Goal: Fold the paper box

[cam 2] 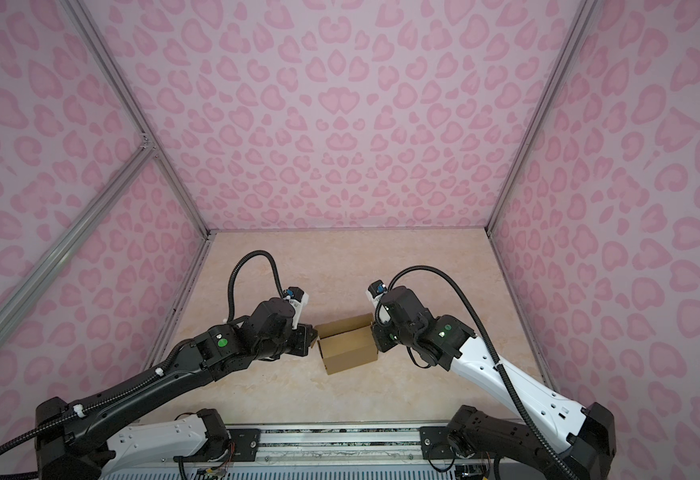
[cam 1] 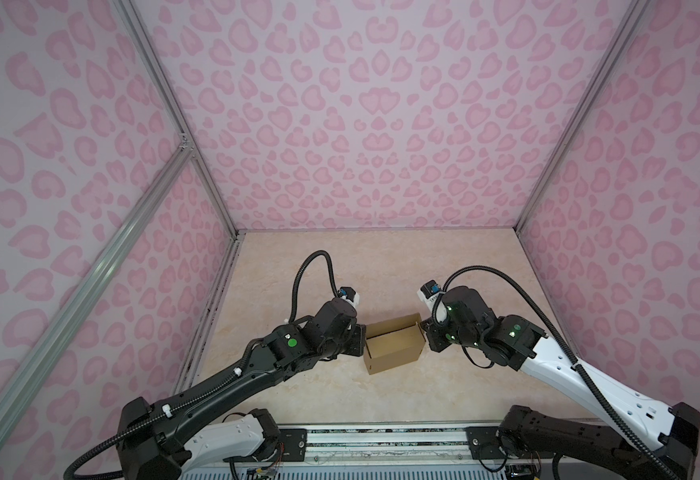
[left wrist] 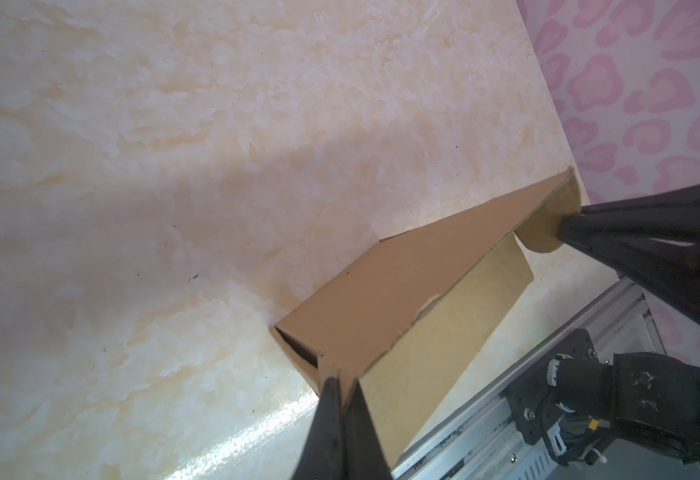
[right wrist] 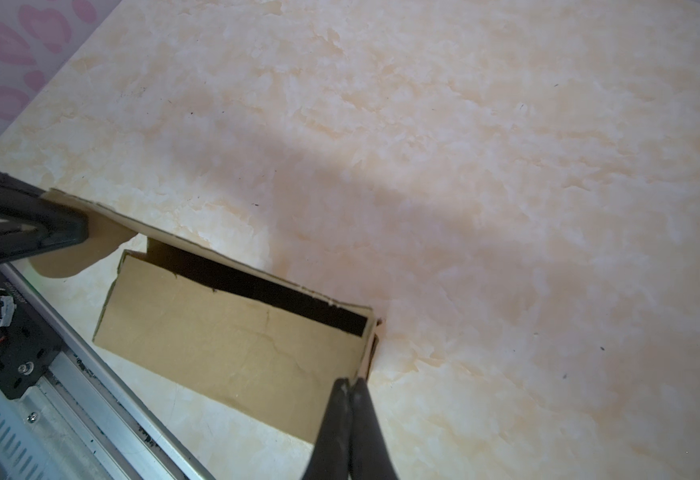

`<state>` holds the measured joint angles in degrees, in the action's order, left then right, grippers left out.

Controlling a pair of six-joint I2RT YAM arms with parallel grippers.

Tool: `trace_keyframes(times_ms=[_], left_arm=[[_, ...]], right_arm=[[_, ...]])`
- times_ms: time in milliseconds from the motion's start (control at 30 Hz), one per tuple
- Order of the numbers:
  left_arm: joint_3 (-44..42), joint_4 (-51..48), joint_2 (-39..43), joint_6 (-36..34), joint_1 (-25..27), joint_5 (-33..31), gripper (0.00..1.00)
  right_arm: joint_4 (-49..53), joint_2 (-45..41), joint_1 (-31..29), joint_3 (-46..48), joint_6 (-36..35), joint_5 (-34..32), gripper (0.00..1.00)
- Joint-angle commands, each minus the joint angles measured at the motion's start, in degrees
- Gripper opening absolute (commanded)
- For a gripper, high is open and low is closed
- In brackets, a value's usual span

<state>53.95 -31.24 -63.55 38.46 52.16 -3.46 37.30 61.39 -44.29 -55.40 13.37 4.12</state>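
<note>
Pink heart-print walls on three sides; marbled cream bench (cam 1: 381,270) below, with an aluminium rail along its near edge.

Item: box (cam 1: 396,347), plain brown card, unprinted. It sits mid-bench between the two arms, already raised into a shallow rectangular shell. In the right wrist view a dark slot (right wrist: 265,286) shows along the top where the lid panel has not closed against the far wall.

Left tool (left wrist: 340,376): pressed together, pinching a thin edge of card at the box's left end. Right tool (right wrist: 350,384): likewise pressed together on the card edge at the right end. A rounded flap (left wrist: 543,224) stands out at that same end, beside the right tool's black fingers (both wrist views show each tool from the opposite end).

Handling, by judgement: very light, so it will slide on the glossy bench unless both ends are held. Stiff along the panels, weak at the creases; creasing already shows on the lid panel (right wrist: 273,340). Thin edges may tear or buckle under a hard pinch. Best hold: end flaps and panel edges close to a fold line, one tool per end, pressing panels near their corners, not mid-span.
</note>
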Motion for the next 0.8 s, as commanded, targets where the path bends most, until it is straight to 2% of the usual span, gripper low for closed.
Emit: trace_keyframes(times_ms=[0,767], left_arm=[[1.1,-1.5,-0.9,2.5,0.7,-1.5,0.03],[3.1,-2.9,-1.9,12.7,6.3,-10.1,0.03]], right_arm=[[0.5,-0.3,-0.4,0.4,0.7,0.8,0.0],[-0.2,-1.7,-2.9,2.6,2.7,-0.6,0.0]])
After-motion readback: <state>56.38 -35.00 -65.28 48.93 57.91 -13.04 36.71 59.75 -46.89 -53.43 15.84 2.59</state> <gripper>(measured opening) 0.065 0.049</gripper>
